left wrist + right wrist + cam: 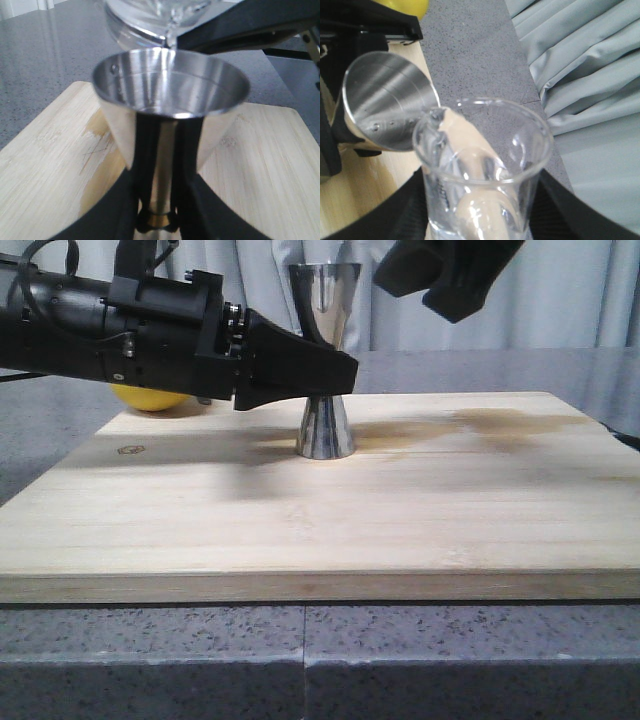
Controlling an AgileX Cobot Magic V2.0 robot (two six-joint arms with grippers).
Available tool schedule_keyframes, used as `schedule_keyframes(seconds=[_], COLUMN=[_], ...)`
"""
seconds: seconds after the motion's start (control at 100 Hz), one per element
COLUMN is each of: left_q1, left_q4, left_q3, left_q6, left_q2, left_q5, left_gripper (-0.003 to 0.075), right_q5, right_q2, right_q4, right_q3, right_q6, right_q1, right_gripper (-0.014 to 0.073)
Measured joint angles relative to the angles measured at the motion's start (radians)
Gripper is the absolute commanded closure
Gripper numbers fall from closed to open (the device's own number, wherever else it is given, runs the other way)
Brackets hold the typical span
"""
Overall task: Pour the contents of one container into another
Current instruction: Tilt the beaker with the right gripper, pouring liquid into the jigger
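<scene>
Left gripper (335,375) is clamping the steel jigger (325,360) at its gold-banded waist, holding it upright on the wooden board (320,510). Right gripper (480,220) is pinching the glass beaker (482,165) between its fingers, tilting it just above the jigger's upper cup; the beaker's lip is sitting over the rim, and a thin clear stream is running in. A yellow object (150,398) is sitting behind the left arm.
</scene>
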Motion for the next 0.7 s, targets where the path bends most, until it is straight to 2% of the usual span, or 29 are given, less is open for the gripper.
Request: schedule_keyframes(seconds=[0.7], left_q1=[0.0], left_q4=[0.0], left_q3=[0.0], left_q6=[0.0], left_q2=[0.0], left_q5=[0.0], left_gripper=[0.0596], right_q5=[-0.003], right_q2=[0.0], right_q4=[-0.131], right_q3=[0.0], right_q6=[0.0], right_q1=[0.002], right_gripper=[0.0293])
